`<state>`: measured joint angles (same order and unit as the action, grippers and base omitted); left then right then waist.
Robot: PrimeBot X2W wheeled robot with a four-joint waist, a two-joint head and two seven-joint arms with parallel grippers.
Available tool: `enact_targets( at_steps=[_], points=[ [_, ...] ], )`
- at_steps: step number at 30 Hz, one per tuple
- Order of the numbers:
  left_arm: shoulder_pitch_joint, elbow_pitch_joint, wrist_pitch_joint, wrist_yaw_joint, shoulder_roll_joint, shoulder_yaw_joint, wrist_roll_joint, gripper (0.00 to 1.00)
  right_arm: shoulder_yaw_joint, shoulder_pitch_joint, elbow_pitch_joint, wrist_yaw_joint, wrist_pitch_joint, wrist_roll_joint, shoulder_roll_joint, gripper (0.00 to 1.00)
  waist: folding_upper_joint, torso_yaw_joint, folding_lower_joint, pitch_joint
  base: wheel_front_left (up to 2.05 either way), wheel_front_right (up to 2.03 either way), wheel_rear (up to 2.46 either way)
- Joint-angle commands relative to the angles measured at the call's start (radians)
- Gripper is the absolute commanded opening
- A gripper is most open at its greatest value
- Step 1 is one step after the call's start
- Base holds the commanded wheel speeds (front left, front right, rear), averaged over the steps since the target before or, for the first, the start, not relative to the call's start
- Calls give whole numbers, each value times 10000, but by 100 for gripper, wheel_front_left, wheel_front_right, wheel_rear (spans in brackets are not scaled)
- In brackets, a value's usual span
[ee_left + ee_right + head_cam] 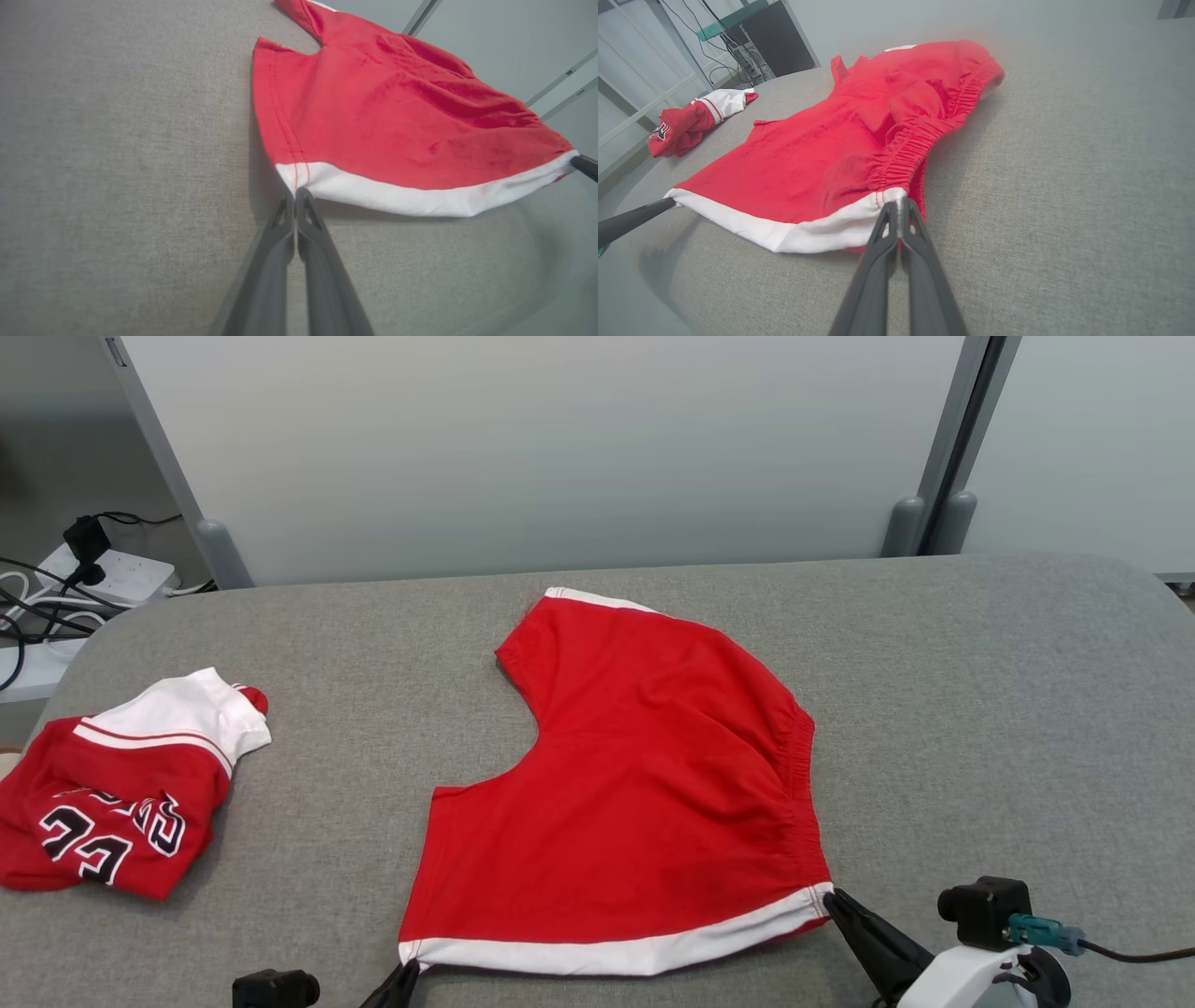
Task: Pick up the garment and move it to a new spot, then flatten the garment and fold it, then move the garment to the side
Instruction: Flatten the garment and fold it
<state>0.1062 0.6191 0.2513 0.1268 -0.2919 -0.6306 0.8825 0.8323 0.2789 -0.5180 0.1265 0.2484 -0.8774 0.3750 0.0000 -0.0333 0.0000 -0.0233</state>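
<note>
Head view: red shorts [644, 784], numbered jersey [112, 803].

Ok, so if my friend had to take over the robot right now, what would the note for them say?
Left gripper: jaws shut on the near left corner of the white hem of the red shorts.
Right gripper: jaws shut on the near right corner, where the hem meets the elastic waistband.
Where: the shorts lie spread in the middle of the grey table, with a few wrinkles near the waistband. A red and white jersey lies bunched at the table's left edge.
Done: shorts laid out, nearly flat.
Left: smooth them, fold them, move them to the side.
</note>
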Motion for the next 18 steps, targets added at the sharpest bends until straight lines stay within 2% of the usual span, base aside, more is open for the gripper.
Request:
enact_targets(
  at_steps=[1,8,13,18],
  points=[
    [181,-223,105,38,-336,289,149,0,135,54,296,42,134,-130,195,0,0,13,0,-27,0,0,0],
    [325,-742,100,38,-975,-784,740,0,661,48,1181,42,134,-631,847,0,0,196,0,-166,0,0,0],
    [550,-1543,73,38,-1895,-1513,1212,0,697,160,2169,42,134,-979,1541,0,0,253,0,-189,0,0,0],
    [723,-2604,44,38,-2804,-1522,1360,0,296,155,3082,42,134,-1118,2147,0,0,286,0,-179,0,0,0]
  ],
)
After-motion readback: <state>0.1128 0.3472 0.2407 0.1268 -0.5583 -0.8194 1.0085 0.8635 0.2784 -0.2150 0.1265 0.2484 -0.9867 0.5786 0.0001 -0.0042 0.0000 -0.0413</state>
